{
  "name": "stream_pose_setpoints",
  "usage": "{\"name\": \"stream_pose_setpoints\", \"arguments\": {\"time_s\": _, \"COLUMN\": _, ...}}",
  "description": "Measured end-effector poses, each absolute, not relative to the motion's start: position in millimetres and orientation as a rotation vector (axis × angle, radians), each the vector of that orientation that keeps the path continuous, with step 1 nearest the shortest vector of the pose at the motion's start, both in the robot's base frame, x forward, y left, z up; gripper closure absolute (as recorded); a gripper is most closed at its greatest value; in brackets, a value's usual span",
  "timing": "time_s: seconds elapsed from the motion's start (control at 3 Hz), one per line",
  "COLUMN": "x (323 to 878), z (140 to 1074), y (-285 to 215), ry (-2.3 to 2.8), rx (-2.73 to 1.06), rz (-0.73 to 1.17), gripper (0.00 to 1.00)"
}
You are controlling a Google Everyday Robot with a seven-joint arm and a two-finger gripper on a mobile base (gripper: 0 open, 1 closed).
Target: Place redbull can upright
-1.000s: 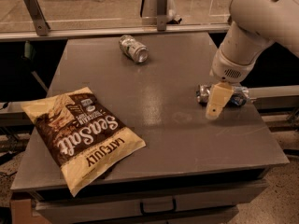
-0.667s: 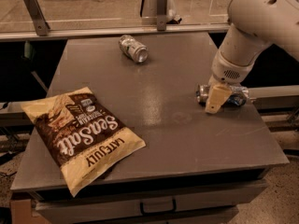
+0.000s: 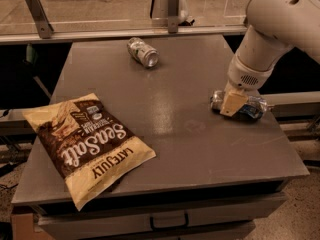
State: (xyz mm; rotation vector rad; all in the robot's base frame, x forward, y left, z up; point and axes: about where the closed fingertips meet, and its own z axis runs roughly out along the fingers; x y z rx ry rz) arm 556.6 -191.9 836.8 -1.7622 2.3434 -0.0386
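From my remote station: the gripper (image 3: 233, 103) is down at the table's (image 3: 180, 149) right edge, straddling the redbull can (image 3: 255, 108), which lies on its side there. It grips the can. A second can (image 3: 142, 52) lies at the far side, and a chip bag (image 3: 90, 144) near left.
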Motion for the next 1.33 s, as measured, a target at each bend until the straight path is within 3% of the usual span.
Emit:
{"name": "stream_pose_setpoints", "arguments": {"time_s": 0.67, "x": 556.2, "z": 887.3, "y": -179.3, "ry": 2.171, "rx": -1.757, "rz": 0.09, "gripper": 1.0}}
{"name": "stream_pose_setpoints", "arguments": {"time_s": 1.33, "x": 557.7, "z": 970.0, "y": -162.5, "ry": 1.829, "rx": -1.682, "rz": 0.397, "gripper": 1.0}}
